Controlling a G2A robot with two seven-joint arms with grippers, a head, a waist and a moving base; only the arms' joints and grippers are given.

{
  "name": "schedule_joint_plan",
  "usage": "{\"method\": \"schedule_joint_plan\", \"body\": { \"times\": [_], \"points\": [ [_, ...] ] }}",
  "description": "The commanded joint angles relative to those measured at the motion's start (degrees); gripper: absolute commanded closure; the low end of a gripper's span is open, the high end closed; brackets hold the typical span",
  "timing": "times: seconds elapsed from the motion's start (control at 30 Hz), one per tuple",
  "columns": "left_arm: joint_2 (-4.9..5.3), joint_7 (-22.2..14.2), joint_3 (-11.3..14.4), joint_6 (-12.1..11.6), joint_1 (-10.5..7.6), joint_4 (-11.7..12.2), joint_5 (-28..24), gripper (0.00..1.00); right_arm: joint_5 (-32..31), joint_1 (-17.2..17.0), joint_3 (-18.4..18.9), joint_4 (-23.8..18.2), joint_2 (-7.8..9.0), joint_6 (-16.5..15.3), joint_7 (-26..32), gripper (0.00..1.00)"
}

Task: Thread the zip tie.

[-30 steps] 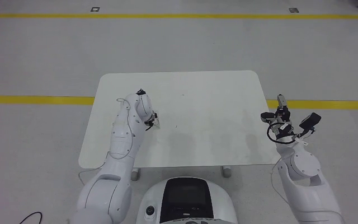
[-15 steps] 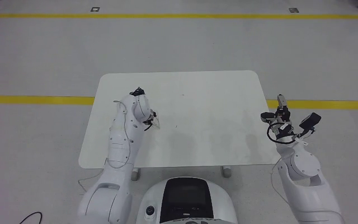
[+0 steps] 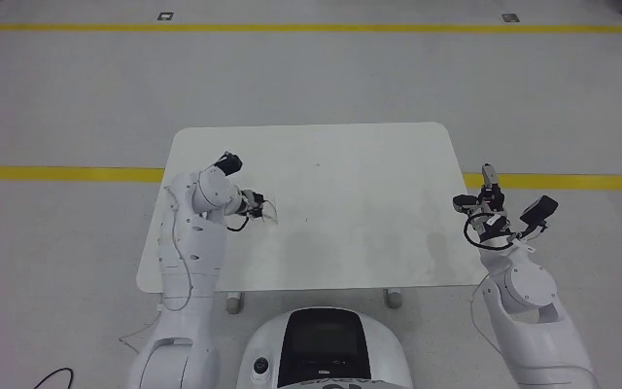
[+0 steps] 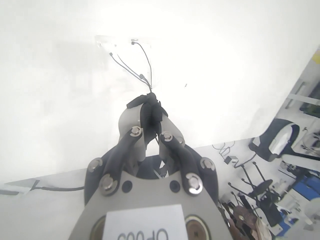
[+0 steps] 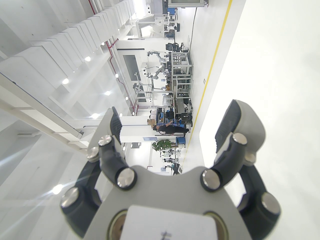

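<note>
Left wrist view shows you the left gripper (image 4: pixel 150 99) pinched closed on thin black zip ties (image 4: pixel 141 76) (apparently inside a clear pouch (image 4: pixel 105 48)) above the white table (image 4: pixel 225 51), while the right gripper (image 5: pixel 175 118) gapes wide, empty.

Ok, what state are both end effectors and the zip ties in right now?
left end effector: shut, pinching the zip ties at one end.
right end effector: open, empty, held beside the table.
zip ties: gripped, free ends fanned out above the table; none looks threaded.
</note>
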Motion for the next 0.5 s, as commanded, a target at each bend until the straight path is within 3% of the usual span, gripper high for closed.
{"method": "schedule_joint_plan", "body": {
  "times": [0.0, 0.13, 0.27, 0.37, 0.47],
  "points": [
    [0.79, 0.00, -1.19, -2.19, -0.27, 0.97, -3.82, 1.00, 0.00, 0.00, 0.00, 0.00, 0.00, 0.00, 0.00, 0.00],
    [2.59, 0.00, -3.38, -6.36, -0.92, 3.65, -11.53, 1.00, 0.00, 0.00, 0.00, 0.00, 0.00, 0.00, 0.00, 0.00],
    [4.79, 0.00, -4.46, -10.62, -2.16, 8.25, -20.83, 1.00, 0.00, 0.00, 0.00, 0.00, 0.00, 0.00, 0.00, 0.00],
    [6.76, 0.00, -3.68, -13.51, -3.37, 11.97, -26.78, 1.00, 0.00, 0.00, 0.00, 0.00, 0.00, 0.00, 0.00, 0.00],
    [8.90, 0.00, -0.98, -16.45, -5.10, 16.61, -32.81, 1.00, 0.00, 0.00, 0.00, 0.00, 0.00, 0.00, 0.00, 0.00]
  ]
}}
